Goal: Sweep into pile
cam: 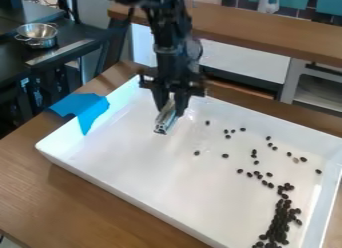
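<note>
Camera view showed the hand (pixel 171 108) clamped on 1 slim silvery tool (pixel 165 123) over the tray (pixel 127 193) — so slim that dark beans (pixel 279 223), strewn up from the lower-right corner, could slip round it and scatter if swept hastily.

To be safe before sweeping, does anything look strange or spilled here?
Nothing looks spilled: the visible dark beans lie inside the white tray. Two oddities: one bean at the right is much paler, and blue tape hangs over the tray's left rim.
</note>
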Robot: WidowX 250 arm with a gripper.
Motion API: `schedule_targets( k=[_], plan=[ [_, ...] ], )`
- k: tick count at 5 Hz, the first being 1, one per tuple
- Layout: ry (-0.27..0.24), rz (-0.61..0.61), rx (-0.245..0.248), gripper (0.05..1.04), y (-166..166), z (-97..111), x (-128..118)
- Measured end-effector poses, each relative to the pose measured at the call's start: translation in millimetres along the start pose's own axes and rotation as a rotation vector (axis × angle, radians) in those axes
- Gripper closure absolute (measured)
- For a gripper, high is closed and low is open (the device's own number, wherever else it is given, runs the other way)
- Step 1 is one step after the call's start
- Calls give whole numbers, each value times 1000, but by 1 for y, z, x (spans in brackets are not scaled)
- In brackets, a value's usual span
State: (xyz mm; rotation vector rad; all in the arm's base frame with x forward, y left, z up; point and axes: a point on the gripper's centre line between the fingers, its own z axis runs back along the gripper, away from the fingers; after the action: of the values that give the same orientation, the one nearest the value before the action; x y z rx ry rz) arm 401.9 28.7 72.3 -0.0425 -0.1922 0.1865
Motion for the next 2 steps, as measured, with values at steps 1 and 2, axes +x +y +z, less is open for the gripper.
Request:
schedule_targets(
  k=[1, 2],
  plan=[
    [-7, 0, 23, 714, 18, -13, 19],
    [-40, 12, 52, 714, 31, -15, 25]
  ],
)
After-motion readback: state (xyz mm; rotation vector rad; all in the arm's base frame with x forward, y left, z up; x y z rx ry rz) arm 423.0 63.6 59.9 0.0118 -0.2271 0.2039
